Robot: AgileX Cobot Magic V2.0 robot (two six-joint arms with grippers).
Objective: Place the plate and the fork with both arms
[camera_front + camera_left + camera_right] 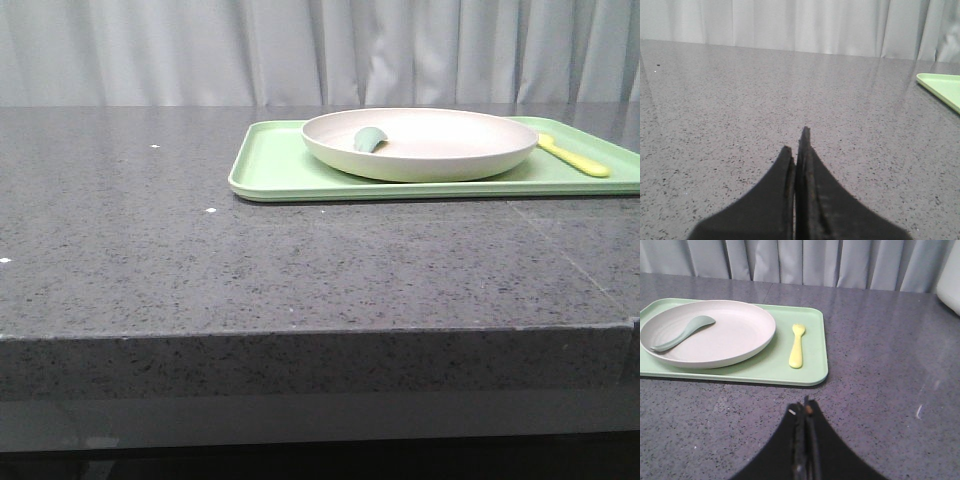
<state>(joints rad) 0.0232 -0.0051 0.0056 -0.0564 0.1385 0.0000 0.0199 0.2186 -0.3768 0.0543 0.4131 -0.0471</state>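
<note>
We are holding both the left gripper and right gripper closed and empty, probably needing wide opening before approaching the round cream-white plate and small pale-yellow plastic fork on the green tray.

Both grippers closed up, nothing in either one

Left gripper has its two black fingers pressed flat together, tips meeting in a point, one tip poking a bit past the other, held low over the bench. Right gripper is the same deal: fingers squeezed tight with only a thin seam between them, but held higher over the bench. Neither arm shows up in the front view.
</note>
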